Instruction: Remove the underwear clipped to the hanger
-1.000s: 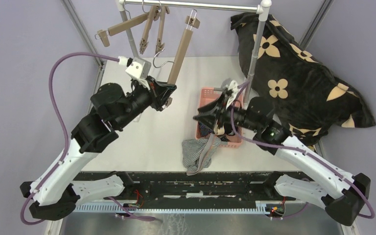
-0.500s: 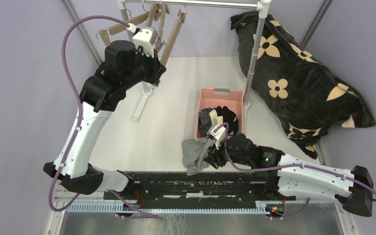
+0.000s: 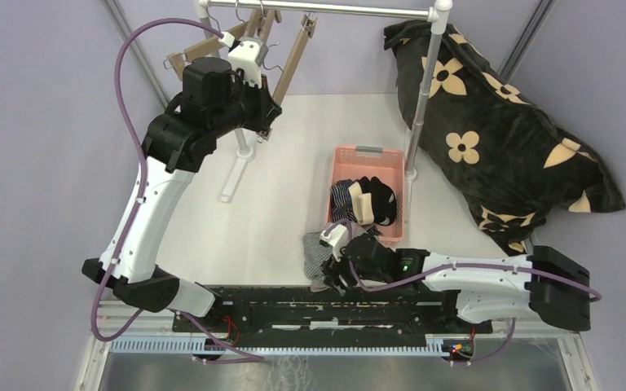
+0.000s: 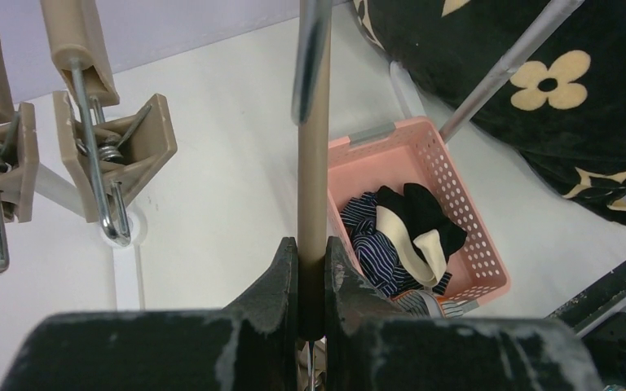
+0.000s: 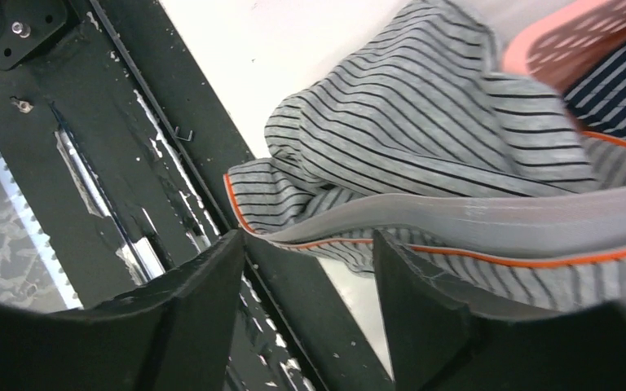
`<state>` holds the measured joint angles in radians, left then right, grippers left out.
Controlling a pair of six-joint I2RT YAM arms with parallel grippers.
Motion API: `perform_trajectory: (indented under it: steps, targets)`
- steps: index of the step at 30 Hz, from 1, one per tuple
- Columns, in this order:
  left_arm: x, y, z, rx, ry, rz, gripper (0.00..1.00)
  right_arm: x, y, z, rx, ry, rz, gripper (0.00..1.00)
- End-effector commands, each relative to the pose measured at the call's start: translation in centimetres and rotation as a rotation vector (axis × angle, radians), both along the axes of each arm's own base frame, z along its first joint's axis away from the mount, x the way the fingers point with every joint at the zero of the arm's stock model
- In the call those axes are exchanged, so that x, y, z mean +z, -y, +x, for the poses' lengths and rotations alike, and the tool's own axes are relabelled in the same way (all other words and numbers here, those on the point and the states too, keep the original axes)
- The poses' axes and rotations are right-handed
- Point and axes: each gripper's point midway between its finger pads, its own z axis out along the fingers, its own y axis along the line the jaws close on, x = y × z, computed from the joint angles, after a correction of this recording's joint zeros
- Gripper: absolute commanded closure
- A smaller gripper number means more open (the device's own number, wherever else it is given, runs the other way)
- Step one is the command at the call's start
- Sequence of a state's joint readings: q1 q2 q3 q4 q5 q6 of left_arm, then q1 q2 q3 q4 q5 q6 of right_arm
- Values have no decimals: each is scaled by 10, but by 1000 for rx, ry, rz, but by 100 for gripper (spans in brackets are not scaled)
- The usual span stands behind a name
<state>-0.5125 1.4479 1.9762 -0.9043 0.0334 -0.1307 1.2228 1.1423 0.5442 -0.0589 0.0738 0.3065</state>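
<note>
Unclipped: navy pair and black pair in pink basket, grey striped pair beside it under parted right hand; left hand clamps bare hanger.

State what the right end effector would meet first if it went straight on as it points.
Probably the grey striped underwear: its waistband lies just ahead of the open right end effector, though depth is unclear.

Left pincer lifted the hanger; right pincer swung down to the grey underwear.
</note>
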Motion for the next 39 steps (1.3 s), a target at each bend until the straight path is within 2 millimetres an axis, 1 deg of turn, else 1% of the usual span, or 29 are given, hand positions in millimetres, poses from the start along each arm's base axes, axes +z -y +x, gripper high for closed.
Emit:
perform_trajectory:
  steps: [1,5,9,12,14,16,17,18,19,20,21,23,25,27,31,32,35,39]
  targets:
    - [41,-1,-7,-35,131,-36,97,18,-39,14,-16,60,69,27]
    - [38,2,-5,-48,118,-27,97,-18,-54,21,-34,56,-39,25]
    - [34,2,-3,-45,103,-11,97,-54,-62,19,-40,25,-99,26]
    - [30,1,0,-40,90,6,97,-76,-64,19,-51,1,-137,28]
    - [25,2,3,-40,72,26,97,-88,-66,17,-46,-11,-159,32]
    - [24,2,4,-40,65,34,97,-96,-68,17,-45,-23,-176,43]
    - [25,2,5,-39,65,36,97,-98,-69,17,-45,-30,-192,52]
    - [26,1,6,-34,67,40,97,-101,-69,17,-50,-35,-212,67]
    - [30,0,6,-31,73,38,97,-104,-67,17,-55,-38,-236,86]
    - [32,0,7,-25,77,37,97,-104,-67,18,-62,-34,-246,98]
    - [35,-1,7,-20,80,37,97,-103,-67,16,-61,-29,-246,99]
    - [42,-2,7,-13,92,29,97,-95,-67,13,-56,-17,-230,99]
    - [49,-4,8,3,109,25,97,-73,-70,9,-46,20,-203,99]
    - [53,-5,10,12,115,19,97,-45,-74,3,-27,76,-176,99]
    - [52,-4,12,13,106,18,97,27,-68,3,-46,224,-108,99]
    - [49,-5,13,22,100,27,97,45,-64,4,-59,248,-81,99]
    - [41,-8,19,48,85,49,97,94,-43,15,-137,321,0,99]
    - [40,-6,28,69,88,42,97,154,-11,32,-239,428,94,99]
